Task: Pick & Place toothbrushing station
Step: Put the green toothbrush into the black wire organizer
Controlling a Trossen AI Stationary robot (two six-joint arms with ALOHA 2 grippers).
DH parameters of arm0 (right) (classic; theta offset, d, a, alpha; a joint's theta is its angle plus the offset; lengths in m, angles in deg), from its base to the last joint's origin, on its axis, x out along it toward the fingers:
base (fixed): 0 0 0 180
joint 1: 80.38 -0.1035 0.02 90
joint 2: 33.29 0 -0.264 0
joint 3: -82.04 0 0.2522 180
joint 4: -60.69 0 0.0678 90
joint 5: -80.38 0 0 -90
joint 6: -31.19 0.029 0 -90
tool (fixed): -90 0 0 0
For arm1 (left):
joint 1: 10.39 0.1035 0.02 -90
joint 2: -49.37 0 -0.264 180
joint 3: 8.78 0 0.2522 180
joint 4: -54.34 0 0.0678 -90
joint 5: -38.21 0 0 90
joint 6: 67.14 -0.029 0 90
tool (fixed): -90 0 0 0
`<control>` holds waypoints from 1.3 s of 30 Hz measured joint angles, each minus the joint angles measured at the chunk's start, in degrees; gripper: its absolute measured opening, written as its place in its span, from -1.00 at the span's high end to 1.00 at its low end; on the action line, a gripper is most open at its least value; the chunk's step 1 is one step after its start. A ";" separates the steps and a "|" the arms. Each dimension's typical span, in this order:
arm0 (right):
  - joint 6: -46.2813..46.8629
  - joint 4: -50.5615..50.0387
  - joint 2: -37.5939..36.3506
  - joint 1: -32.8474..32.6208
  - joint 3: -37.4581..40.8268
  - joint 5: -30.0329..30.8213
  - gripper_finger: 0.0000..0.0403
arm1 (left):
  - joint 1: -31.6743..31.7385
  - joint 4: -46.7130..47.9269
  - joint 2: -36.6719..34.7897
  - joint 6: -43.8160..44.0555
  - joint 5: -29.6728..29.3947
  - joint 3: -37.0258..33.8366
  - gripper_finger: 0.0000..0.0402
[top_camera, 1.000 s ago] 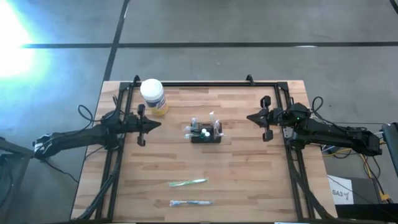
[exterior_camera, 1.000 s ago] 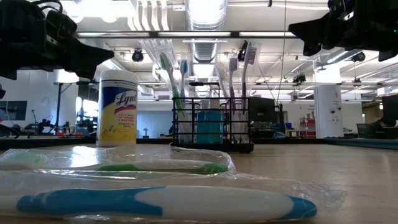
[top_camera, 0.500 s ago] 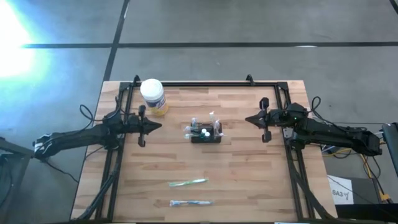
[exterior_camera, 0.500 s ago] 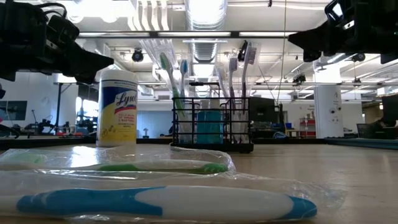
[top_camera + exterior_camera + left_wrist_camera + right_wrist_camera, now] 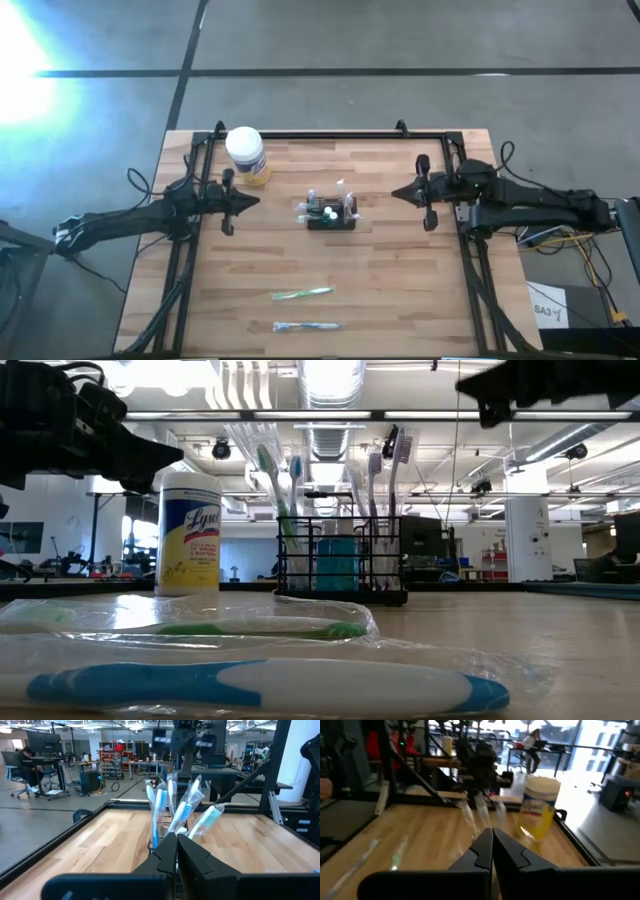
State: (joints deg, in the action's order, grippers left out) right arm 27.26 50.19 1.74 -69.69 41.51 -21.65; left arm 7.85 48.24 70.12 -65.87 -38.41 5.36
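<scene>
The toothbrushing station [image 5: 331, 215] is a small black wire-mesh caddy that stands on its base near the table's middle. Several toothbrushes stand upright in it, as the low view [image 5: 340, 565] and the left wrist view [image 5: 170, 815] show. My left gripper [image 5: 255, 201] is shut and hovers to the caddy's left, clear of it; its shut fingers show in the left wrist view [image 5: 176, 840]. My right gripper [image 5: 395, 193] is shut and hovers high to the caddy's right, as its wrist view [image 5: 492, 834] and the low view [image 5: 465, 385] show.
A white-lidded jar with a yellow label [image 5: 246, 155] stands at the far left, behind my left gripper. Two wrapped toothbrushes lie near the front edge, a green one [image 5: 303, 293] and a blue one [image 5: 307, 326]. Black frame rails run along the left, right and far edges.
My right gripper has risen and moved a little toward the table's left, toward the caddy. It has stayed shut. The caddy has not moved.
</scene>
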 joint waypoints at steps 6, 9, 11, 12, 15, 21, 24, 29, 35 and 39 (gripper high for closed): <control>-0.79 -1.43 9.75 -10.19 -9.00 4.88 0.96 | 0.02 -0.04 0.00 1.82 -0.26 0.11 0.95; -0.74 -1.41 16.23 -14.65 -13.32 7.66 0.96 | 0.02 -0.08 0.00 3.19 -1.78 0.15 0.96; -0.78 -1.55 21.07 -17.06 -16.12 7.74 0.96 | 0.02 -0.08 0.00 4.43 -2.90 0.15 0.95; -0.79 -1.56 23.56 -18.14 -17.50 7.74 0.96 | 0.02 -0.08 0.00 5.09 -3.35 0.15 0.95; -0.60 -1.59 30.80 -20.60 -21.60 7.98 0.96 | 0.02 -0.10 0.00 6.85 -3.45 0.15 0.92; -0.54 -6.52 46.02 -23.32 -31.11 9.47 0.87 | 0.02 -0.08 0.00 8.45 -3.45 0.17 0.91; -0.55 -11.04 53.28 -24.16 -36.62 8.79 0.72 | 0.02 -0.08 0.00 8.47 -3.45 0.17 0.92; -0.98 -17.92 63.92 -25.77 -45.26 7.18 0.37 | 0.02 -0.06 0.00 9.29 -3.45 0.17 0.93; -2.23 -22.09 73.16 -26.72 -53.03 5.41 0.05 | 0.02 -0.02 0.00 10.27 -3.45 0.17 0.94; -1.03 -22.27 77.52 -26.55 -55.60 1.42 -0.02 | 0.02 0.47 0.01 11.13 -3.44 0.17 0.93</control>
State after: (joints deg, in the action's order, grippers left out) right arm 26.23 27.92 79.25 -96.23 -14.09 -20.23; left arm 7.87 48.71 70.13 -54.74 -41.85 5.54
